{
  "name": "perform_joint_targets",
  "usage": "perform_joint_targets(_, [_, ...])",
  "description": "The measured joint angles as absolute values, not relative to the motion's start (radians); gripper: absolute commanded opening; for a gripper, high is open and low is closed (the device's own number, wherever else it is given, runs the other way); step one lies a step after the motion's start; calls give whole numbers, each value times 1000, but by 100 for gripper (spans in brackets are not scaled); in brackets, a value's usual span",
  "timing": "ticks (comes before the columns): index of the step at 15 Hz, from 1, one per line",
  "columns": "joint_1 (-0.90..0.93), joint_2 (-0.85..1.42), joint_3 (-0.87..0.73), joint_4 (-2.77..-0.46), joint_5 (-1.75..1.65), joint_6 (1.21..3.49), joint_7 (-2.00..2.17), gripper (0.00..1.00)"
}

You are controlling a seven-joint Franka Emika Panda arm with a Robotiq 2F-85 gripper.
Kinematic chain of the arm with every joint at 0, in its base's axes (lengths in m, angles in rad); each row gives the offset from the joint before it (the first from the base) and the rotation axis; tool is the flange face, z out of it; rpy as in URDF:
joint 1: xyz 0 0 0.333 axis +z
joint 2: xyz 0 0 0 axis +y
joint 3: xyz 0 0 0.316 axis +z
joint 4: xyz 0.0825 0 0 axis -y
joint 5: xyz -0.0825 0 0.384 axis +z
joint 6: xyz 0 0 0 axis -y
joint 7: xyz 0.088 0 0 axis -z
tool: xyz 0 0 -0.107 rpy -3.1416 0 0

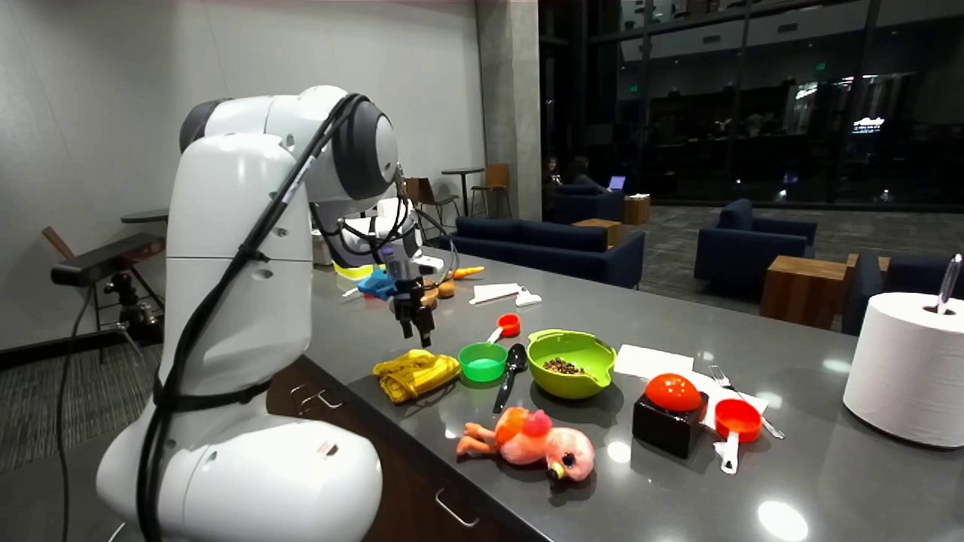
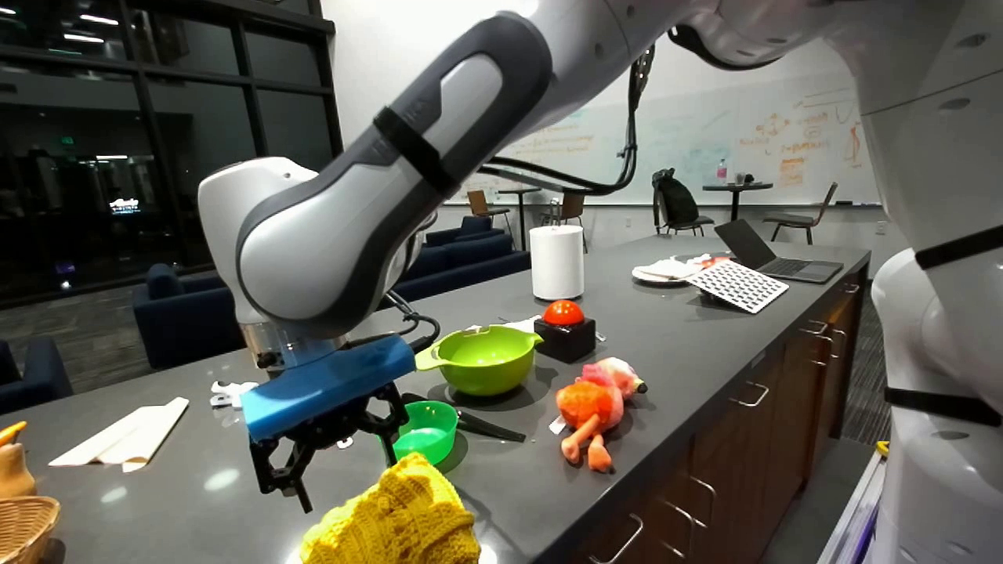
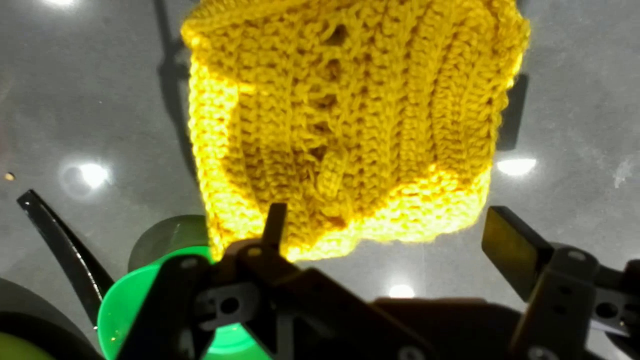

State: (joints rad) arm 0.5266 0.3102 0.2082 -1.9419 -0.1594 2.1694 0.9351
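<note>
My gripper (image 1: 416, 336) hangs above the grey counter (image 1: 602, 297), its jaws wide apart with nothing between them. In the wrist view, the gripper (image 3: 387, 232) is over the near edge of a yellow knitted piece (image 3: 360, 110); the left finger overlaps that edge, the right stands beside it. The same yellow knit (image 1: 416, 374) lies folded near the counter's front edge, just below the fingertips. A green cup (image 2: 427, 431) stands close to the gripper (image 2: 349, 482), partly hidden behind a finger. Beside the green cup (image 1: 482, 363) lies a black spoon (image 1: 512, 373).
A lime bowl (image 1: 571, 365) holds small dark bits. Around it are a pink flamingo toy (image 1: 531, 444), a red button on a black box (image 1: 670, 418), a red measuring cup (image 1: 736, 421) and a paper roll (image 1: 907, 369). A wicker basket (image 2: 23, 525) shows at the left.
</note>
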Motion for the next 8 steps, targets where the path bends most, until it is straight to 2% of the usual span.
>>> perform_joint_targets(8, [498, 344, 255, -1911, -105, 2148, 659, 100])
